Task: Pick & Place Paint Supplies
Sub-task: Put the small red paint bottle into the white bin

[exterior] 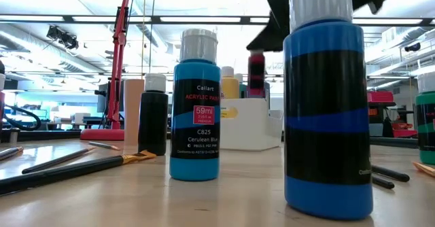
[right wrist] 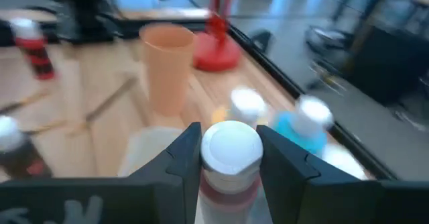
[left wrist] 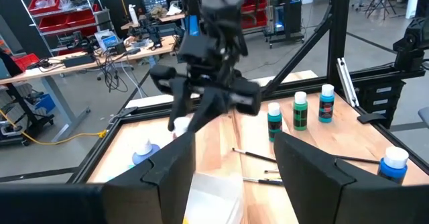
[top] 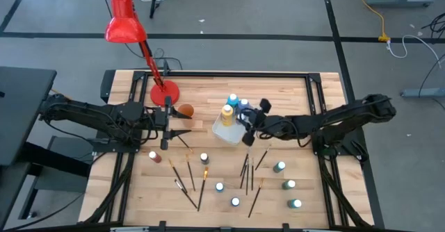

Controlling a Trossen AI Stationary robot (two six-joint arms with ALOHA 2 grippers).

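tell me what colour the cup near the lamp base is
Pale orange cup, clearest in the right wrist view.

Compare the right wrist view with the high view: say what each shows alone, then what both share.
Only the right wrist view shows the right gripper closed on a white-capped bottle, its red band visible.

Only the high view shows the left gripper open near the lamp base, the brushes scattered on the table, and the green bottles.

Both show the orange cup, the red lamp base and the white container's blue bottles.
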